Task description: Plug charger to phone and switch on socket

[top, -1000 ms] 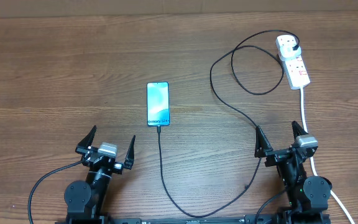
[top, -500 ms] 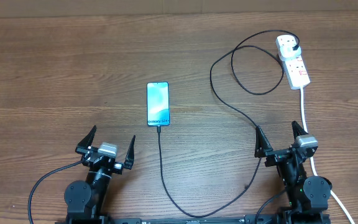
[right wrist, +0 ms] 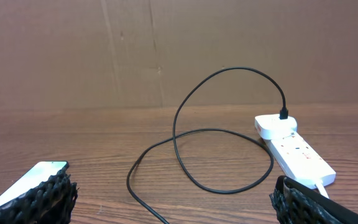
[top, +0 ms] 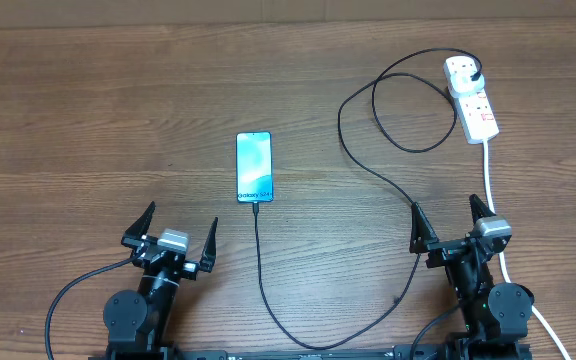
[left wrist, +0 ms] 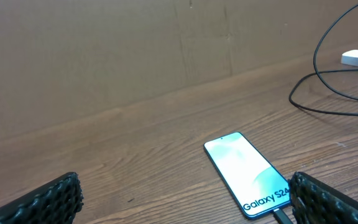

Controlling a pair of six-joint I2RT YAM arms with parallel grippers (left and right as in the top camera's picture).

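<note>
Overhead view: the socket (top: 471,98) is noted well ahead of the right gripper (top: 446,212), long axis running roughly away from it; that arm is judged nearer. The phone (top: 254,166) lies centre-table, the charger (top: 258,245) meeting its near end. Both the right and the left gripper (top: 182,218) are spread wide, holding nothing.

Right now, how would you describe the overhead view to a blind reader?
A lit phone lies on a wooden table, a thin black cable looping from its near end to a white power strip far right. The left claw and right claw stand open, empty.
</note>
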